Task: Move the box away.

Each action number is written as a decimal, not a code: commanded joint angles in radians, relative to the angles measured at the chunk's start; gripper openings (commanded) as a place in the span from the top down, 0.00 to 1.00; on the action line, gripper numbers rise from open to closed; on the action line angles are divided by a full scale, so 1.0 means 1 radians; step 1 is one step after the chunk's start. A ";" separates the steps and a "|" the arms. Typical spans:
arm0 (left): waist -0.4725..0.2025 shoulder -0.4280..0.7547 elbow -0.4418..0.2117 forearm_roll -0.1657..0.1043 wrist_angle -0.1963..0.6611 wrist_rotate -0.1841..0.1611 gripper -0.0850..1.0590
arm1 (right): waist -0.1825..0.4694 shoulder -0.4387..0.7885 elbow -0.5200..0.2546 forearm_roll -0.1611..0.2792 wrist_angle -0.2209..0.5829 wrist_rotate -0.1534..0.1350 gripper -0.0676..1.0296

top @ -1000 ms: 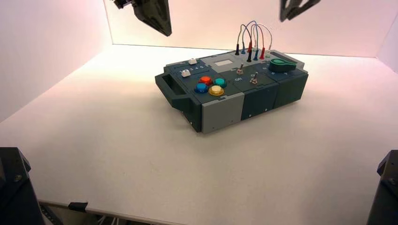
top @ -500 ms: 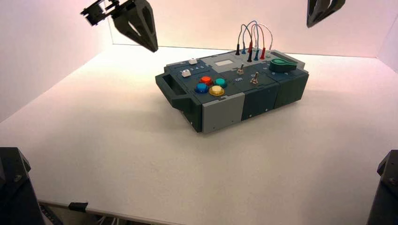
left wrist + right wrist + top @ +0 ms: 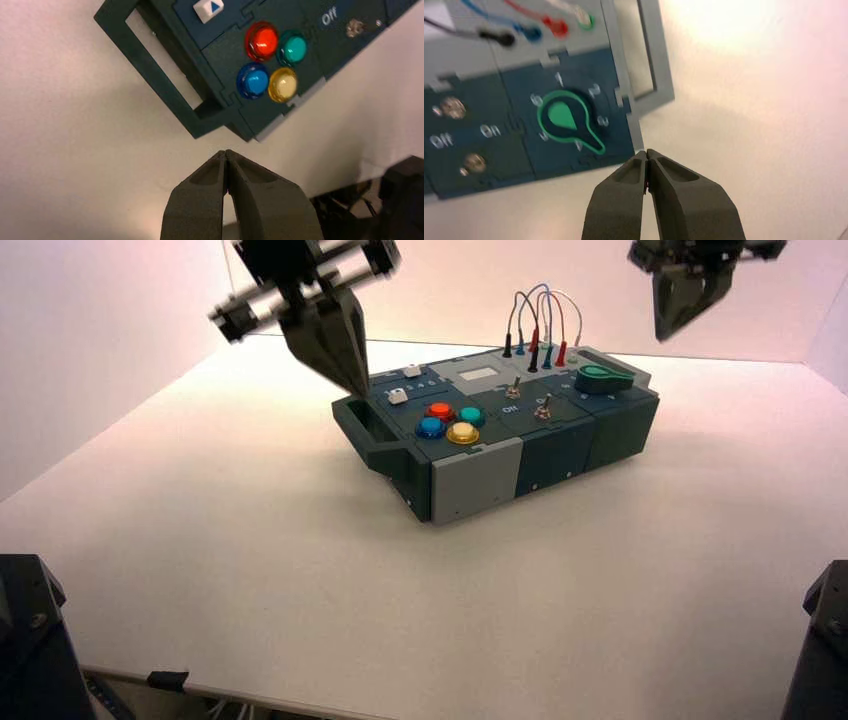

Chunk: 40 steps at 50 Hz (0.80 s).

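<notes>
Have the box (image 3: pixel 500 420) lying flat on the table (image 3: pixel 300 600), set at a slant, in front of the back wall (image 3: pixel 440 300). Can make out no grip on it from either side.

Hold the left gripper (image 3: pixel 358 390) low at the box's left end, by the left handle (image 3: pixel 365 435). Show both its fingers pressed together, nothing between them, tips apart from the handle in the left wrist view. Hold the right gripper (image 3: pixel 664 336) above and beyond the box's right end, near the right handle (image 3: pixel 655 50). Show that one closed too, again gripping nothing.

On the box, find white sliders (image 3: pixel 397 396) towards the left end. Nearer its front edge, find four round buttons in a cluster: red (image 3: pixel 439 412), green (image 3: pixel 470 416), blue (image 3: pixel 430 427) and yellow (image 3: pixel 462 432). Across the middle, see toggle switches (image 3: pixel 542 408) with "Off" and "On" lettered between them. At the right end, see the green knob (image 3: pixel 603 379), narrow end turned towards the near right corner. Along the box's far side, see looped wires (image 3: pixel 545 315) arching up from black, blue, red and pale plugs, beside a small light panel (image 3: pixel 478 374).
</notes>
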State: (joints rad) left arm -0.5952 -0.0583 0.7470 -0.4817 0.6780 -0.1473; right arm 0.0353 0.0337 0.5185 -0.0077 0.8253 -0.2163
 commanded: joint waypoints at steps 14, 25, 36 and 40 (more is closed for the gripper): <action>-0.054 0.054 -0.003 0.037 -0.015 -0.084 0.95 | -0.006 0.043 -0.017 0.003 0.032 -0.018 0.96; -0.140 0.051 -0.009 0.051 -0.006 -0.121 0.95 | -0.006 0.071 -0.012 0.005 0.023 -0.018 0.96; -0.153 0.072 -0.002 0.190 0.002 -0.232 0.95 | -0.006 0.089 -0.006 0.000 -0.011 -0.018 0.96; -0.155 0.071 -0.012 0.276 0.011 -0.298 0.95 | -0.006 0.097 -0.006 0.000 -0.017 -0.018 0.96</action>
State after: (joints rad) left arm -0.7486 0.0291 0.7578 -0.2608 0.6826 -0.4111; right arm 0.0322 0.1427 0.5216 -0.0077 0.8161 -0.2301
